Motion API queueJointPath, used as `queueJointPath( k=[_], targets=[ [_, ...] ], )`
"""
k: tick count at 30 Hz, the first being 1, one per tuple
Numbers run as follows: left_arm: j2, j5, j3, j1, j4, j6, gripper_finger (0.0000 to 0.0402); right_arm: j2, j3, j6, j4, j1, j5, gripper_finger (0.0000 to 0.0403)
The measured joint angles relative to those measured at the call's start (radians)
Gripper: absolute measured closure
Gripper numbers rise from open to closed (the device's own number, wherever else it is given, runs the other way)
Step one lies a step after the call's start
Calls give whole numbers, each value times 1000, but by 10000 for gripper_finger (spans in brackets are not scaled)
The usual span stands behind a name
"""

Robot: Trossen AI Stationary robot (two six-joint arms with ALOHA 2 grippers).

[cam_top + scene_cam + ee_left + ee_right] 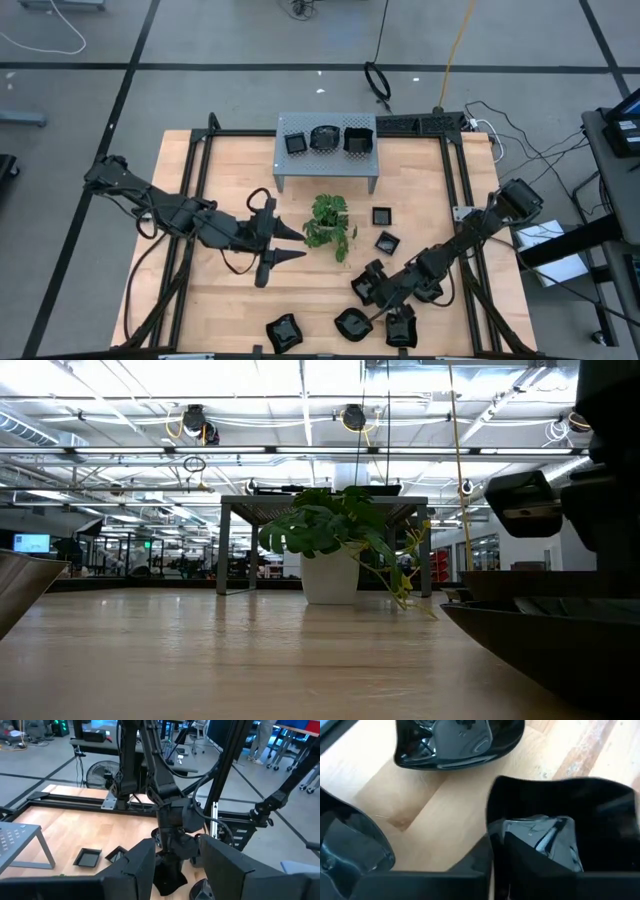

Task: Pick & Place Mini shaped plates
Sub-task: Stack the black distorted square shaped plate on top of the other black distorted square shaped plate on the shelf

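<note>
In the high view, three mini shaped plates sit on the grey perforated shelf (325, 150). Two small square ones (381, 215) (387, 241) lie on the table right of the plant (330, 222), and three more lie along the near edge (283, 332) (352, 323) (401, 330). My right gripper (372, 287) is low at the near right, shut on a square plate (565, 820). My left gripper (297, 243) (177, 865) hovers open just left of the plant, pointing right and touching nothing. My right gripper has the square plate by one side wall (491, 827): one finger (540, 842) is inside the hollow, while the other, outside the wall, is mostly hidden. The fingers slant down from the table's right. Whether the plate is off the table, I cannot tell.
The potted plant stands mid-table between the two grippers. A wavy-edged plate (460, 742) and another black dish (350, 850) lie close to the held one. Black frame rails (455, 190) border the table. Bare wood shows at the left and the near middle.
</note>
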Motion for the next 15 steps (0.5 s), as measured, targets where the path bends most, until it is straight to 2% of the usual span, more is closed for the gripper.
queueJointPath(
  k=[2, 5, 10, 15],
  targets=[
    [0, 0, 0, 0, 0, 0, 243, -1, 0, -2, 1, 0, 0, 396],
    [0, 0, 0, 0, 0, 0, 243, -4, 0, -4, 0, 1, 0, 393],
    [0, 3, 0, 0, -1, -3, 243, -84, 0, -40, -8, 1, 3, 401],
    [0, 3, 0, -4, 0, -3, 243, -231, -1, -70, -15, 1, 108, 402]
  ],
)
